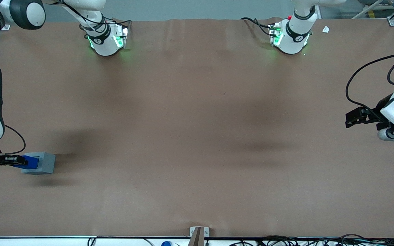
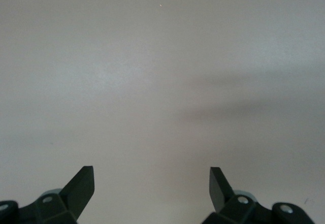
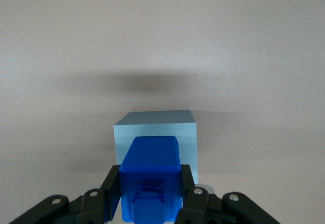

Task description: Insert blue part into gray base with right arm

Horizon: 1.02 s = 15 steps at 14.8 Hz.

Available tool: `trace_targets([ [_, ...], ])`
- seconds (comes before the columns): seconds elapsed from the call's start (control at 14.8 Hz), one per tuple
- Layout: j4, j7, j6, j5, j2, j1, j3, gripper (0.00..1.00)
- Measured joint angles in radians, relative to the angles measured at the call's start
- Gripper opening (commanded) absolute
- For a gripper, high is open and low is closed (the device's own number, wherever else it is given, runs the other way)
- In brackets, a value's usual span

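Observation:
The gray base (image 1: 44,163) sits on the brown table near the working arm's end. The blue part (image 1: 30,162) is held at the base's top, over its recess; how deep it sits I cannot tell. My right gripper (image 1: 22,160) is shut on the blue part, its black fingers pressing both sides. In the right wrist view the blue part (image 3: 151,176) is clamped between the fingers (image 3: 112,187) of the gripper (image 3: 151,191), with the base (image 3: 155,127) directly under it, looking pale blue-gray.
The brown table (image 1: 197,130) stretches wide toward the parked arm's end. Two arm bases (image 1: 106,37) stand at the table's edge farthest from the front camera. Cables (image 1: 286,239) lie along the nearest edge.

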State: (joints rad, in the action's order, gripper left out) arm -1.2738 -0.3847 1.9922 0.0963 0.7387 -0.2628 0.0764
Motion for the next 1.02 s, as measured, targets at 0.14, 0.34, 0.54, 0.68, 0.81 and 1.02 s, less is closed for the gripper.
trace_targets([
  [0.14,0.000,0.000,-0.001,0.000,0.001,0.000,0.000,0.00],
  [0.34,0.000,0.000,-0.006,0.000,0.001,0.000,0.000,0.00],
  [0.54,0.000,0.000,-0.009,0.000,0.001,-0.001,0.000,0.00],
  [0.68,0.000,0.000,-0.014,0.000,0.001,-0.002,0.000,0.00],
  [0.81,-0.002,0.000,-0.022,0.000,0.003,-0.003,0.000,0.00],
  [1.02,-0.002,0.000,-0.022,0.000,0.007,-0.003,0.000,0.00],
])
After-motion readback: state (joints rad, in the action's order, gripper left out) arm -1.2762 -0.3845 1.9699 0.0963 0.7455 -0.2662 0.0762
